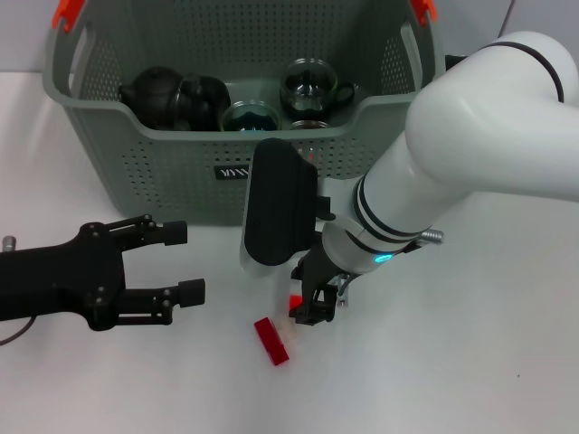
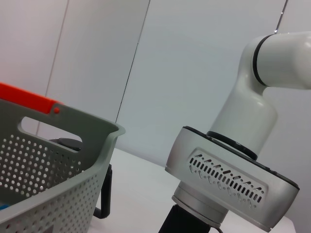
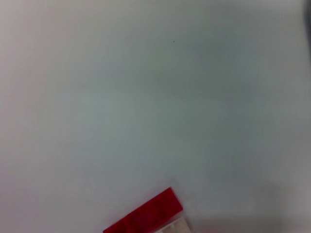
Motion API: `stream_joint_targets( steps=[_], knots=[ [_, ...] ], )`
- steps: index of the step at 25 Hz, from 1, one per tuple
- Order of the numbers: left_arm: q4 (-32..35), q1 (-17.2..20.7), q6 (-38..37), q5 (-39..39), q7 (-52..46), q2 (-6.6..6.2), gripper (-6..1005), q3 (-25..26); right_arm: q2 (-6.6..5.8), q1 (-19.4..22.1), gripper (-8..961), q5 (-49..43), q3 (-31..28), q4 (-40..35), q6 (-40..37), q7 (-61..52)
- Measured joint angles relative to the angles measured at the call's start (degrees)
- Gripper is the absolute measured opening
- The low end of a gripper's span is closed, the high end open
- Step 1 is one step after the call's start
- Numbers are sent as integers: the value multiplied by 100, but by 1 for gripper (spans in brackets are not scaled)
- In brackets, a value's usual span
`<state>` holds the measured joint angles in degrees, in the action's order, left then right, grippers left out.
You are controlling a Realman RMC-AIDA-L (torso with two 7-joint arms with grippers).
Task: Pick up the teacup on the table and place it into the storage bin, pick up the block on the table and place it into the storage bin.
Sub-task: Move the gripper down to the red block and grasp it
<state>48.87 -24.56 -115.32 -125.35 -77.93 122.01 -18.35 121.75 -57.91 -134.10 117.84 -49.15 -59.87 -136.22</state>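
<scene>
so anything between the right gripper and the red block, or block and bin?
Nothing visible. The right gripper is low over the table, right beside the red block. Bare table lies between the block and the storage bin, whose top is open.

storage bin [image 1: 181, 172] top cropped, red block [image 3: 146, 216] cut off — right gripper [image 1: 312, 303] fingertips obscured

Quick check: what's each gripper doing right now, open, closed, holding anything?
Left gripper: open, empty, hovering in front of the storage bin.
Right gripper: lowered beside the red block; finger state cannot be told.
</scene>
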Motion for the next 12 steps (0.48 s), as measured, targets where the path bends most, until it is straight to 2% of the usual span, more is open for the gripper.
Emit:
stream_joint_targets(
  steps=[12],
  knots=[
    [9, 3, 10, -7, -2, -11, 887, -3, -3, 0, 500, 43, 48, 16, 83, 6]
  ],
)
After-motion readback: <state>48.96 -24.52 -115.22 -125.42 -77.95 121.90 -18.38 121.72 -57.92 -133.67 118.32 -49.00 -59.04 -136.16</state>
